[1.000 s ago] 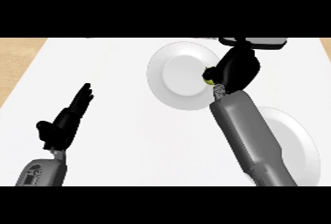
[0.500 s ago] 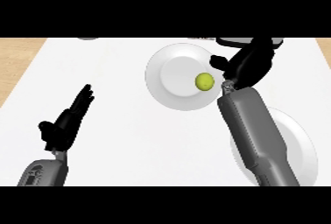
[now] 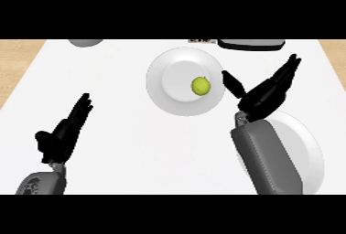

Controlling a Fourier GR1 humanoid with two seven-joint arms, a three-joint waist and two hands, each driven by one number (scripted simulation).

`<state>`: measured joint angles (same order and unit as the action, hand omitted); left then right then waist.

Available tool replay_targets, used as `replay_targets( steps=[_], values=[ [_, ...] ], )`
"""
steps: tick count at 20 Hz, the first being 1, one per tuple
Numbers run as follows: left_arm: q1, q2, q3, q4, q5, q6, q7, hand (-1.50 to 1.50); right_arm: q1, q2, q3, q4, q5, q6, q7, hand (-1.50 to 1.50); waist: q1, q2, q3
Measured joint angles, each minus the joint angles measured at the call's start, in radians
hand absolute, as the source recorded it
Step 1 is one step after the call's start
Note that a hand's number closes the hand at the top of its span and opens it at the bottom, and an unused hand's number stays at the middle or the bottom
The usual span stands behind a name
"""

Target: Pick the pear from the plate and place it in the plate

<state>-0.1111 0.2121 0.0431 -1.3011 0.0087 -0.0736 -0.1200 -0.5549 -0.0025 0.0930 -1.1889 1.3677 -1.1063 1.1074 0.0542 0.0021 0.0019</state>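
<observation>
You see the pear point(image 3: 201, 85) lying on the far plate point(image 3: 169, 98), a little right of the plate's middle, with nothing touching it. Your right hand point(image 3: 265, 97) is just to the right of that plate, fingers straight and spread, pointing up and away toward the far right, the thumb point(image 3: 233, 83) reaching left over the plate's right rim. It holds nothing, and the thumb tip is near the pear but apart from it. The grey right forearm point(image 3: 269, 157) runs down from the hand to the lower edge and covers most of the left part of a second plate point(image 3: 307, 151), which lies at the near right of the table point(image 3: 135, 137); you see only its right side and its top edge past the arm, and a sliver of its left rim left of the arm. The two plates are apart, the near one lower and further right. Your left hand point(image 3: 64, 132) rests at the lower left, open, fingers straight and pointing up and slightly right, well apart from both plates and holding nothing. At the far edge of the table you see a dark-rimmed white dish point(image 3: 250, 44) above the right hand, a small dark thing point(image 3: 202, 41) beside it that is too small to make out, and part of a grey round object point(image 3: 86, 43) at the far left. A wooden floor point(image 3: 17, 59) shows on either side of the table.
</observation>
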Motion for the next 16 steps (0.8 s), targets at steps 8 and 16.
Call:
replay_targets(
  steps=[8, 16],
  values=[
    [0.025, 0.014, 0.027, -0.015, 0.012, -0.001, 0.003, 0.0, 0.304, 0.001, 0.251, -0.14, 0.071, -0.158, 0.076, -1.5, -0.04, -0.007, -0.001],
    [0.064, 0.002, 0.03, -0.041, 0.007, 0.006, -0.013, 0.0, 0.536, 0.002, 0.384, -0.223, 0.192, -0.243, 0.162, -1.5, -0.053, -0.005, -0.002]
  ],
)
